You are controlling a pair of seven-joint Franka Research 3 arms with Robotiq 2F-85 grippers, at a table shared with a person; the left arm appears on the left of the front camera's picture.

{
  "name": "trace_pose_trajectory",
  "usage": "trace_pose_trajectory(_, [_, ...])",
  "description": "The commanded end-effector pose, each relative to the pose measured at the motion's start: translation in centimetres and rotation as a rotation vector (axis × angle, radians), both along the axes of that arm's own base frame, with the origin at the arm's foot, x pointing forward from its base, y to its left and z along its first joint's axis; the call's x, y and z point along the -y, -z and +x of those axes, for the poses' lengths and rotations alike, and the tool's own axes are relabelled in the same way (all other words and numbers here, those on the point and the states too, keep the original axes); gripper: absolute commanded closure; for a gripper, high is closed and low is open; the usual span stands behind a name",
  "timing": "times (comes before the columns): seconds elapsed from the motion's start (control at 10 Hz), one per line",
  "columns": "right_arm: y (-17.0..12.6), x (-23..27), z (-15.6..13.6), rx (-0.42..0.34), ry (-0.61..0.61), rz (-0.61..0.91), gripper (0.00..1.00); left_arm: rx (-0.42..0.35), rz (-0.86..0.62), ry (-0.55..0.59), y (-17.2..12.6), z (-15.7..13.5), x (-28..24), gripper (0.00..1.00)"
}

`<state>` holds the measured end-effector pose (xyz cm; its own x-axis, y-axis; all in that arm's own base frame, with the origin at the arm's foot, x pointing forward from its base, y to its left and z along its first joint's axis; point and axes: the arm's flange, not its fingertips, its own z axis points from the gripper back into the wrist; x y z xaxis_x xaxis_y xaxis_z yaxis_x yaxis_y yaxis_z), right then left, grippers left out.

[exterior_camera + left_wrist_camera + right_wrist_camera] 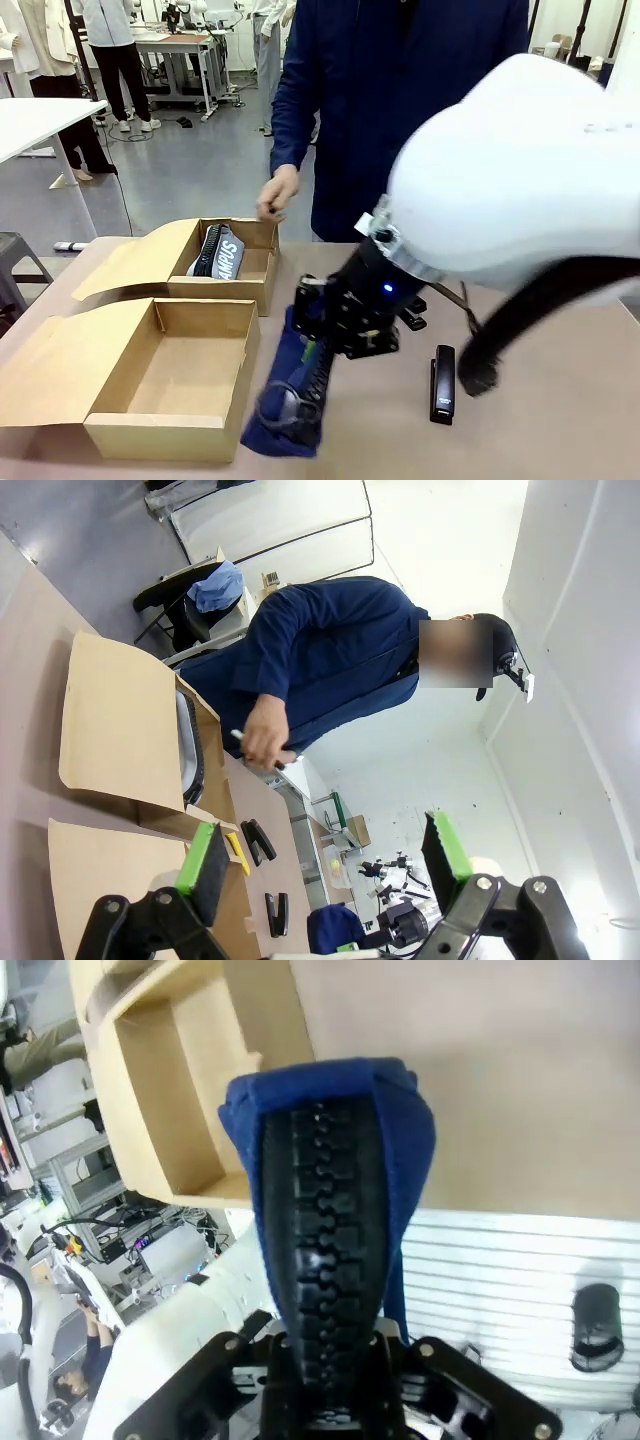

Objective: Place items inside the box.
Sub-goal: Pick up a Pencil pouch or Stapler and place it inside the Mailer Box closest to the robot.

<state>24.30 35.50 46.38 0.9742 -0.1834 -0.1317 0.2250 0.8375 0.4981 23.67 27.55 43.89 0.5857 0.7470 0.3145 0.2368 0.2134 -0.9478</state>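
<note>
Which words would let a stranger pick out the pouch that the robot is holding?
Find the nearer open cardboard box; just right of it the right gripper holds a navy zip pencil pouch in shut jaws. Unlike the dark, white-lettered pouch inside the farther box, it is blue, shows a black zip and is outside both boxes.

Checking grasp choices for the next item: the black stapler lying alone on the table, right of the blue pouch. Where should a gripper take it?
Probably mid-body on the black stapler, fingers across its narrow sides, coming straight down. It lies flat on the table, long axis running toward the person, with bare table along both long sides.
</note>
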Motion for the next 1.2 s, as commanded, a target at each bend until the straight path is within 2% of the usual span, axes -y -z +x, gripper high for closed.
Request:
trace_pose_trajectory(0.0, [-0.3, -6.1, 4.6, 0.066, -0.005, 0.059, 0.93, 0.037, 0.0, -0.008, 0.0, 0.1, 0.2, 0.0])
trace_pose_trajectory(0.2, [0.0, -11.6, 7.2, 0.044, -0.067, 0.028, 0.93, 0.037, 0.0, -0.008, 0.0, 0.1, 0.2, 0.0])
trace_pose_trajectory(0.4, [1.4, -16.3, 9.2, 0.072, -0.217, -0.025, 0.93, 0.037, 0.0, -0.008, 0.0, 0.1, 0.2, 0.0])
trace_pose_trajectory(0.5, [2.4, -17.8, 9.7, 0.08, -0.238, -0.029, 0.93, 0.037, 0.0, -0.008, 0.0, 0.1, 0.2, 0.0])
trace_pose_trajectory(0.8, [4.2, -19.1, 10.5, 0.075, -0.203, -0.032, 0.93, 0.037, 0.0, -0.008, 0.0, 0.1, 0.2, 0.0])
trace_pose_trajectory(1.1, [6.3, -18.7, 11.6, 0.031, -0.154, -0.044, 0.93, 0.037, 0.0, -0.008, 0.0, 0.1, 0.2, 0.0])
